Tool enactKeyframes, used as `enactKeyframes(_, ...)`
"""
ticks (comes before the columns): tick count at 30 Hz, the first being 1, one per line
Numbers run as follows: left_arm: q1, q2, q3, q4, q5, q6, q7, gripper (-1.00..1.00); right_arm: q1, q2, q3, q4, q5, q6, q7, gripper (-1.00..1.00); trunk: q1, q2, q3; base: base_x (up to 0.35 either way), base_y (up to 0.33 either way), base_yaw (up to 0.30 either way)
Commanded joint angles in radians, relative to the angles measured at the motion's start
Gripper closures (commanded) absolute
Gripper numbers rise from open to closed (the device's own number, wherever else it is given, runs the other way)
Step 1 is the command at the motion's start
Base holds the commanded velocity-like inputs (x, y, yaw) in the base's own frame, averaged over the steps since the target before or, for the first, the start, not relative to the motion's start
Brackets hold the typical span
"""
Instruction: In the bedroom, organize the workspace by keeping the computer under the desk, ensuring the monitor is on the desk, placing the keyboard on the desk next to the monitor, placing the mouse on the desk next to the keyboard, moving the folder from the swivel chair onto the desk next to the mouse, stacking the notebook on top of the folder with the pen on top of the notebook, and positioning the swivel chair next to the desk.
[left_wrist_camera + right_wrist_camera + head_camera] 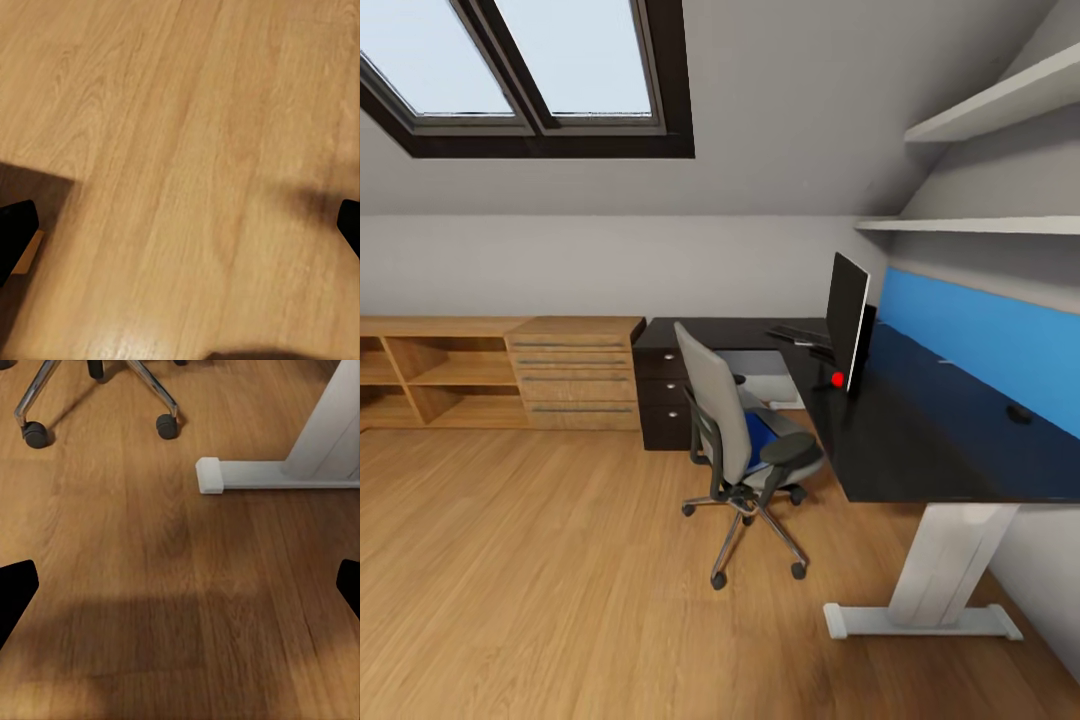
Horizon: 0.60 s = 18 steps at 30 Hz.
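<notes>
A grey swivel chair [735, 440], blue folder [760, 438] on its seat, stands beside the black worktop [920, 440] carrying the monitor [847, 320]; both grippers' fingers [16, 232] [16, 589] spread apart above bare floor.

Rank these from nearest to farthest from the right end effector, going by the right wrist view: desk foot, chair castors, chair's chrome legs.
1. Desk foot, white, ahead on the floor, toward the desk side.
2. Chair castors, black, just beyond it.
3. Chrome legs, rising away from the castors, farthest.
</notes>
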Motion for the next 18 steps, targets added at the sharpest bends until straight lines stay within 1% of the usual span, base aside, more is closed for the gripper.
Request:
enactKeyframes(1,-0.001,0.000,0.001,0.001,0.007,-0.004,-0.002,-1.00,-0.001,0.000,0.001,0.002,0.008,-0.002,-0.008,-1.00,0.004,-0.008,-0.004,0.000,0.000,0.000)
enactKeyframes(18,-0.001,0.002,0.003,0.001,0.008,-0.004,-0.001,-1.00,-0.001,0.000,0.001,0.002,0.008,-0.002,-0.008,-1.00,0.069,-0.127,-0.057,0.000,0.000,0.000)
